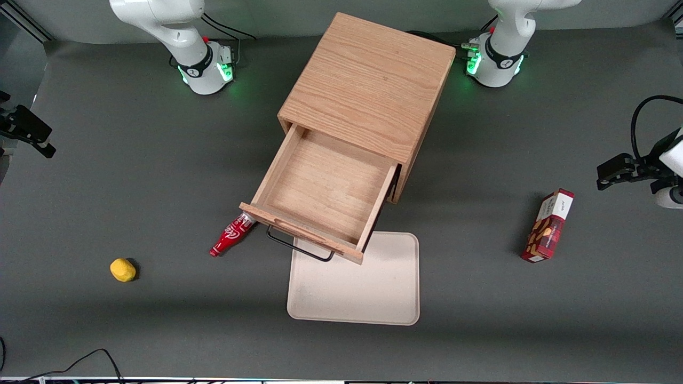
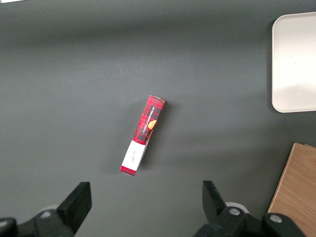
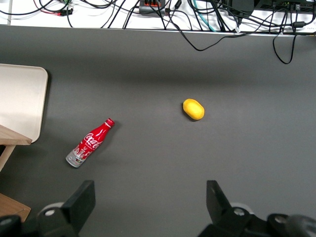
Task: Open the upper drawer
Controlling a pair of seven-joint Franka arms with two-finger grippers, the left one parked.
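The wooden cabinet [image 1: 368,80] stands mid-table. Its upper drawer [image 1: 325,186] is pulled far out toward the front camera and is empty inside. Its thin black wire handle [image 1: 299,248] hangs on the drawer's front over the tray. A corner of the drawer's front shows in the right wrist view [image 3: 12,136]. The lower drawer is hidden under the open one. My right gripper [image 3: 148,197] is open and empty, with its black fingers [image 3: 81,200] wide apart. It hangs above bare mat at the working arm's end of the table [image 1: 26,133], well away from the cabinet.
A red cola bottle [image 1: 231,235] lies beside the drawer's front, also in the right wrist view [image 3: 90,143]. A yellow lemon [image 1: 122,269] lies toward the working arm's end. A beige tray [image 1: 355,288] lies in front of the cabinet. A red snack box [image 1: 548,225] lies toward the parked arm's end.
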